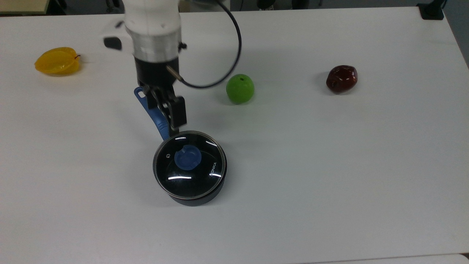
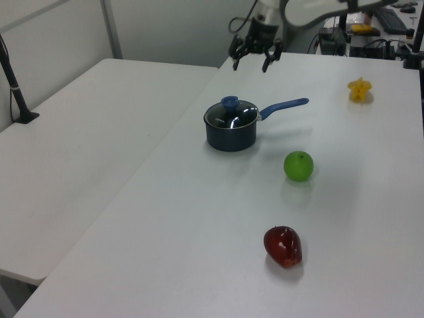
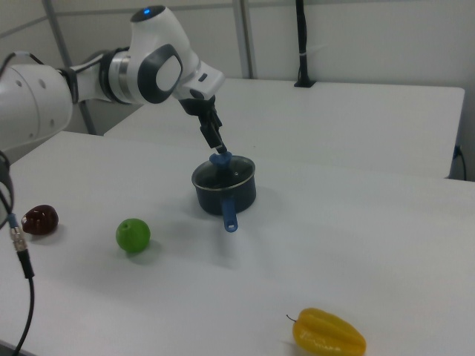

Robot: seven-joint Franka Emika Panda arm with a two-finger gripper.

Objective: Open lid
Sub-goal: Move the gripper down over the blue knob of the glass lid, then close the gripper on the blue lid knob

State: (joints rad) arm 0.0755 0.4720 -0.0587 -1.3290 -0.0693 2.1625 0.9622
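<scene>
Table [image 1: 329, 165], gripper [image 2: 252, 58] seemingly spread, aloft.

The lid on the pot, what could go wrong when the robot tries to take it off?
The lid offers just a small blue knob to grab, so the open end effector, not yet over it, might close off-centre and slip. The saucepan stands loose on the table, so a sideways bump could push it. The long blue handle could get knocked too.
</scene>
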